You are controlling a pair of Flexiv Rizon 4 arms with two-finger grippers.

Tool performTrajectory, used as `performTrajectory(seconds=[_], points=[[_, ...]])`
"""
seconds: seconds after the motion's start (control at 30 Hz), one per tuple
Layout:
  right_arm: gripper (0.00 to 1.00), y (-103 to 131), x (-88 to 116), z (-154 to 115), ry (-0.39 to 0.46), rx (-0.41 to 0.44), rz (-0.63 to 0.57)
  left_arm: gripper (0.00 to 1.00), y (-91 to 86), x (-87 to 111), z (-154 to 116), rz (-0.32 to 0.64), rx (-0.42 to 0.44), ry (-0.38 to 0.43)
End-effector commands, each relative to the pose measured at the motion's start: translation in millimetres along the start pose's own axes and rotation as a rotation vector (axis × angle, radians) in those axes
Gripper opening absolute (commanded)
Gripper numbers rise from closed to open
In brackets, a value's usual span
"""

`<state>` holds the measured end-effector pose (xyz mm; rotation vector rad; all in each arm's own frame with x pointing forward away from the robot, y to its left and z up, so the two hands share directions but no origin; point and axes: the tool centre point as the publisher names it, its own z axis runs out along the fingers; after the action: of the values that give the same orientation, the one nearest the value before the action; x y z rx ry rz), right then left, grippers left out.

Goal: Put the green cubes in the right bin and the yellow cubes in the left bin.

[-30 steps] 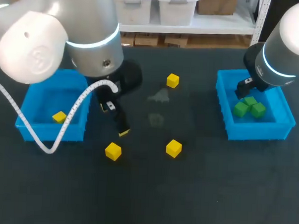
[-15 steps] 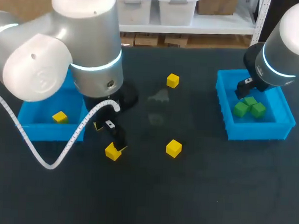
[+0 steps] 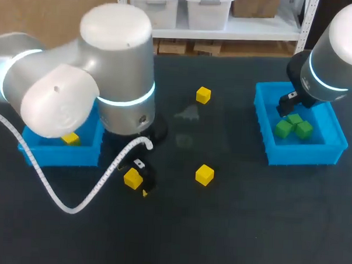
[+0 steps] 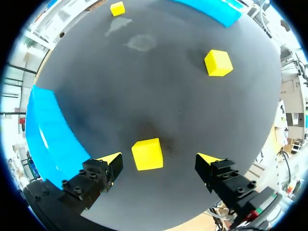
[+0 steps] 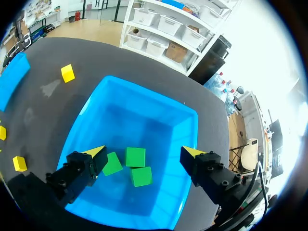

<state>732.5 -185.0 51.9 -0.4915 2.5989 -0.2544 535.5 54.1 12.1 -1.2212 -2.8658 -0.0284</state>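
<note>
Head view: left bin (image 3: 58, 153) behind left arm (image 3: 117, 77)

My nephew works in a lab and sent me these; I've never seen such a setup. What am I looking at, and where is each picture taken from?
These are two robot arms at a dark table, sorting cubes by colour. The wide picture looks down from above and behind them; each round picture comes from a camera on one arm's wrist, looking along its two yellow-tipped fingers. The left gripper is open and low over the table, one yellow cube between its fingers but not gripped. Two more yellow cubes lie loose, and one sits in the left bin. The right gripper hangs open over the right bin, which holds three green cubes. Nothing is held.
</note>
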Motion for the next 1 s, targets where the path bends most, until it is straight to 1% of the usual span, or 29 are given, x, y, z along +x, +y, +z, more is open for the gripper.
performTrajectory(seconds=[0.03,0.1,0.13,0.17,0.2,0.23,0.3,0.4,0.57,0.67,0.9,1.0], points=[[1.0,0,1,0,-0.004,0.002,0.001,1.0,-0.9,-8.5,11,-0.009,-0.017,0.016],[1.0,0,1,0,-0.004,0.002,0.001,1.0,1.0,-8.0,18,-0.018,-0.028,0.033],[1.0,0,1,0,-0.004,0.002,0.001,0.9,2.0,-7.9,21,-0.026,-0.038,0.032],[1.0,0,1,0,-0.004,0.002,0.001,0.35,3.0,-8.0,23,-0.025,-0.051,0.033],[1.0,0,1,0,-0.004,0.002,0.001,0.05,3.6,-7.9,24,-0.022,-0.055,0.034],[1.0,0,1,0,-0.004,0.002,0.001,0.0,3.8,-7.8,25,-0.02,-0.055,0.043],[1.0,0,1,0,-0.004,0.002,0.001,0.0,4.0,-7.7,25,-0.019,-0.057,0.041],[1.0,0,1,0,-0.004,0.002,0.001,0.0,9.1,-9.5,24,-0.027,-0.063,0.03],[1.0,0,1,0,-0.004,0.002,0.001,0.0,18.3,-15.8,12,-0.038,-0.07,-0.018],[1.0,0,1,0,-0.004,0.002,0.001,0.0,27.2,-21.3,-1,-0.038,-0.081,-0.062],[1.0,0,1,0,-0.004,0.002,0.001,0.0,59.1,-32.6,-35,-0.093,-0.087,-0.155],[1.0,0,1,0,-0.004,0.002,0.001,0.0,79.4,-33.8,-51,-0.146,-0.099,-0.198]])
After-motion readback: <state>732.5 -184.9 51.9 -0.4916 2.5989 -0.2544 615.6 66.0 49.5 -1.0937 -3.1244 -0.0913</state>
